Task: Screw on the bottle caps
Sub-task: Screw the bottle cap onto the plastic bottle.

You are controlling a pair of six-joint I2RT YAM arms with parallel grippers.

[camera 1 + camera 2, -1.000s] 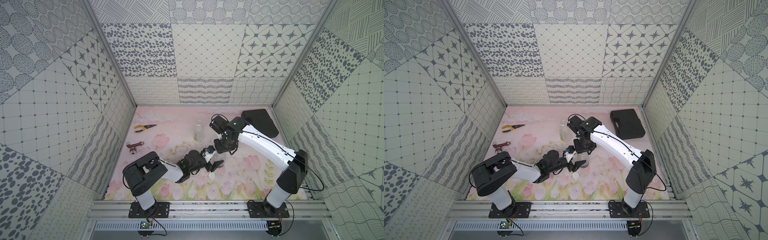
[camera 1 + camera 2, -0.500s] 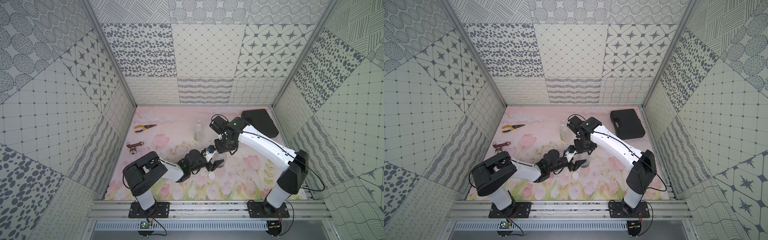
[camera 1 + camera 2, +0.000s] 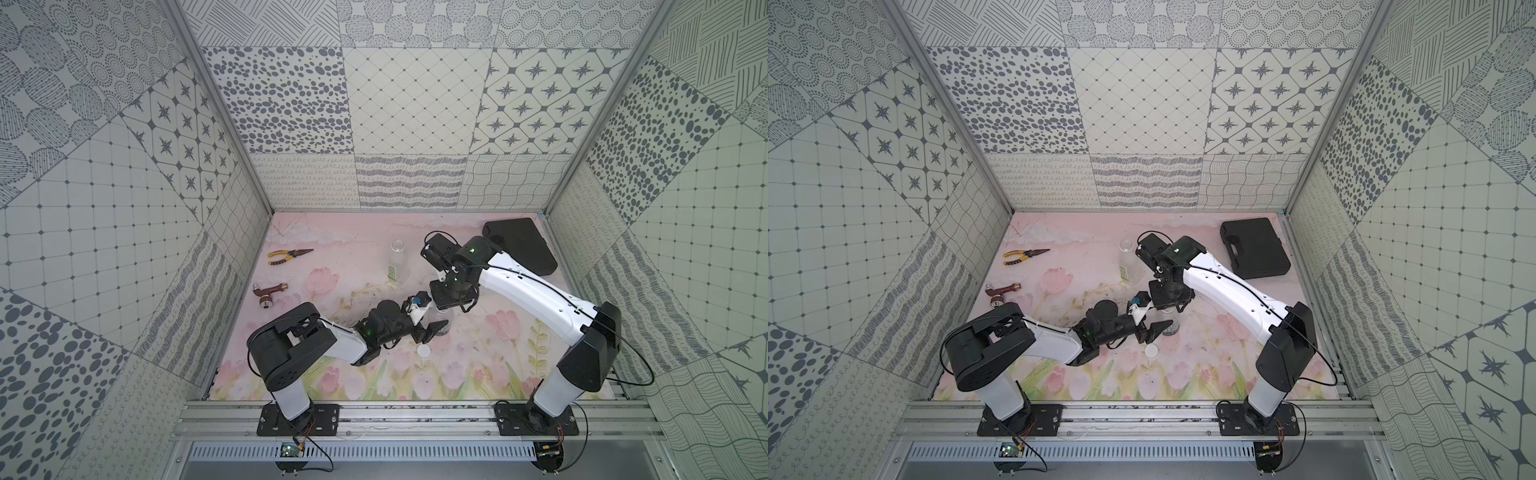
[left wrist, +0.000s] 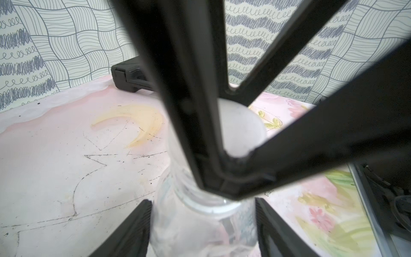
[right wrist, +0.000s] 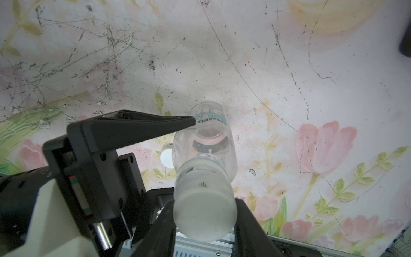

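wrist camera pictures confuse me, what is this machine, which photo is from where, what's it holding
These are two white robot arms, each ending in a two-fingered gripper. Both wide pictures look down from overhead; each close-up comes from a camera on one arm's wrist. The left gripper clasps the short bottle by its body, while the right gripper pinches a white cap on its neck. On the floral mat sit a second cap, a tall open bottle, pliers, a brown fitting and a black case.
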